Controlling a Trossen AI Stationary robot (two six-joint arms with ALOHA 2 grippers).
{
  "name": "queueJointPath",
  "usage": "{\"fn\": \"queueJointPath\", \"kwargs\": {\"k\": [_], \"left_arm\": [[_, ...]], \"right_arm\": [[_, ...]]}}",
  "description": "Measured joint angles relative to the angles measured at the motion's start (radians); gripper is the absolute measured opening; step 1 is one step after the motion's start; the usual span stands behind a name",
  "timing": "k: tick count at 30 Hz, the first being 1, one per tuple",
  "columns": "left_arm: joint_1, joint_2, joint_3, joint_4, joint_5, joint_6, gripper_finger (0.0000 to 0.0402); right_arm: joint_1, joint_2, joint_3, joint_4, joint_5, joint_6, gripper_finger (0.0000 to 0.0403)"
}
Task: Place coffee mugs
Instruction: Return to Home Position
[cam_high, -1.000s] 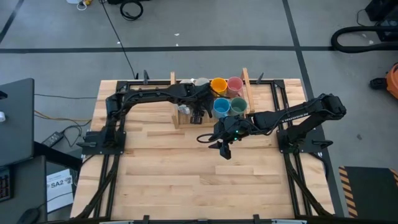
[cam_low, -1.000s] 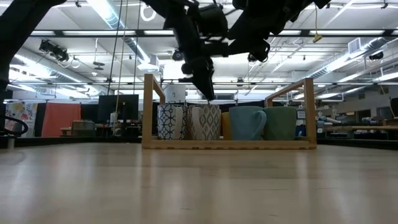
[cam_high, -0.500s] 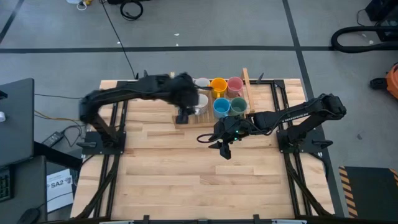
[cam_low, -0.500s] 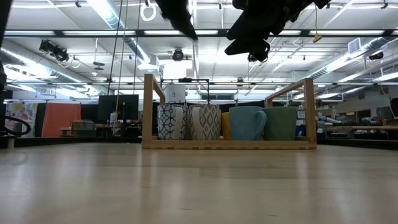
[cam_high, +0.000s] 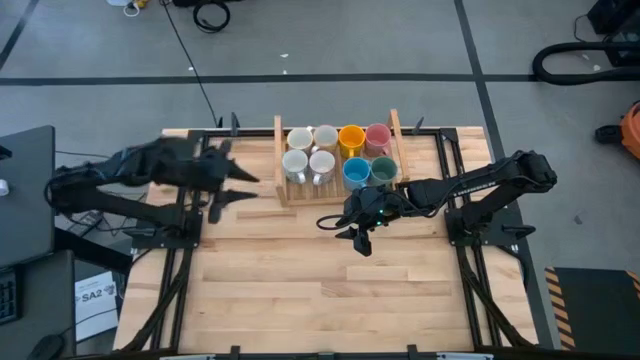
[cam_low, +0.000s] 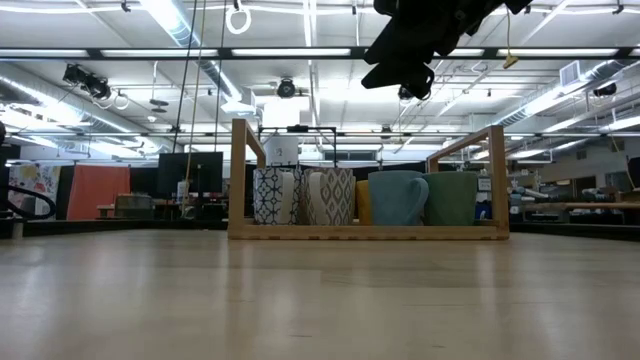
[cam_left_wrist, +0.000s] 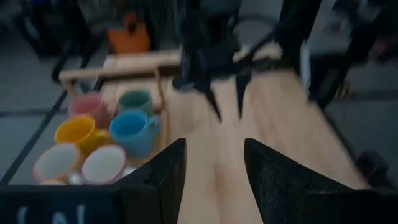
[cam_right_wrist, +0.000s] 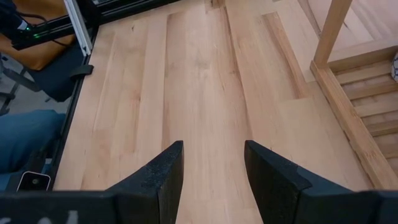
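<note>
Eight mugs stand upright in a wooden tray (cam_high: 281, 190) at the table's far middle: four white (cam_high: 321, 163), one orange (cam_high: 351, 137), one pink (cam_high: 377, 135), one blue (cam_high: 355, 172), one dark teal-green (cam_high: 383, 170). The low view shows two patterned white mugs (cam_low: 330, 195), the blue one (cam_low: 397, 197) and the green one (cam_low: 450, 197). My left gripper (cam_high: 243, 187) (cam_left_wrist: 214, 168) is open and empty, left of the tray. My right gripper (cam_high: 358, 240) (cam_right_wrist: 213, 168) is open and empty, above the table just near of the tray.
The tray has upright wooden posts (cam_low: 240, 170) at its ends. Black metal rails (cam_high: 190, 240) run along the table's left and right sides. Bare wood lies near of the tray (cam_high: 320, 300). A person's clothed leg (cam_right_wrist: 25, 137) shows beyond the table's edge.
My left gripper has risen from just above the white mugs in the tray and drawn back toward the table's left edge, empty. The mugs have stayed in place. My right arm has kept still.
</note>
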Motion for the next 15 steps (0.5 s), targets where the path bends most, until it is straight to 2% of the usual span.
{"fn": "queueJointPath", "kwargs": {"k": [6,15], "left_arm": [[-0.063,-0.278,-0.376,0.303,-0.002,-0.041,0.0169],[-0.064,-0.566,-0.824,0.632,-0.005,-0.047,0.0169]], "right_arm": [[0.0,0.0,0.0,0.0,0.0,0.0,0.0175],[0.0,0.0,0.0,0.0,0.0,0.0,0.0175]]}}
